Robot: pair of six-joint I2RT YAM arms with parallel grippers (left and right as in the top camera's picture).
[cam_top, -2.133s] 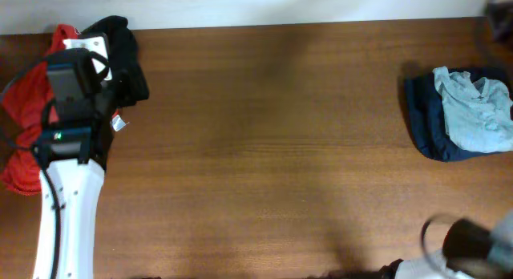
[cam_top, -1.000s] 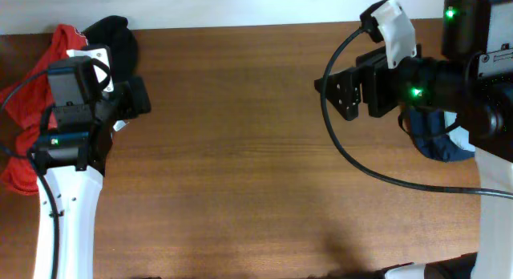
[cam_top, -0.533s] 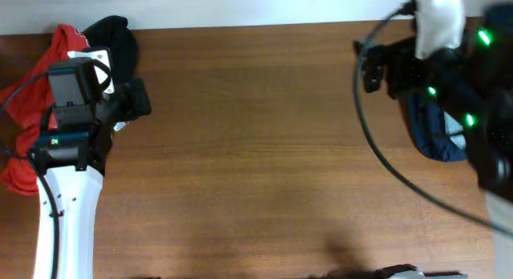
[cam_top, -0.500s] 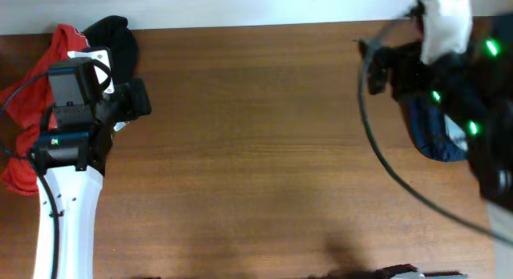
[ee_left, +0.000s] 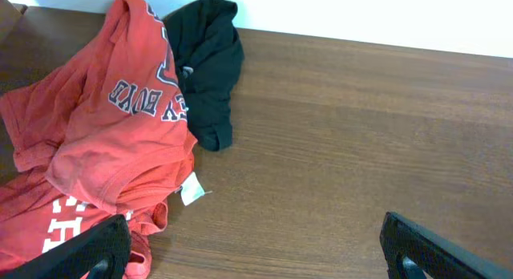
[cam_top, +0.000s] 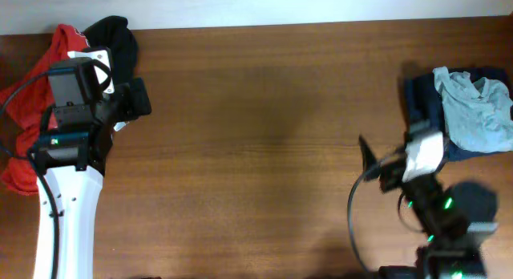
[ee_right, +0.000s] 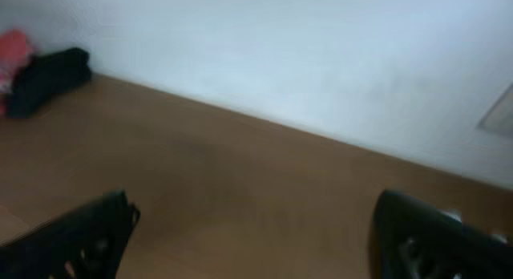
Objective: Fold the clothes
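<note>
Wooden table (cam_top: 264,111) bears red tees (ee_left: 120,143) ahead-left of the left end effector (ee_left: 252,231) (spread wide, empty).

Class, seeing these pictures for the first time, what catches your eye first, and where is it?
The red tees with white lettering, heaped at the left end of the table, with a black garment lying against them. At the far right end, a crumpled pale grey-blue T-shirt sits on a navy one.

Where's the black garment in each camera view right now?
Overhead: black garment at the top left edge.
Left wrist: upper left of centre.
Right wrist: far left, blurred.
Shared landmark: red tees lying against it.
</note>
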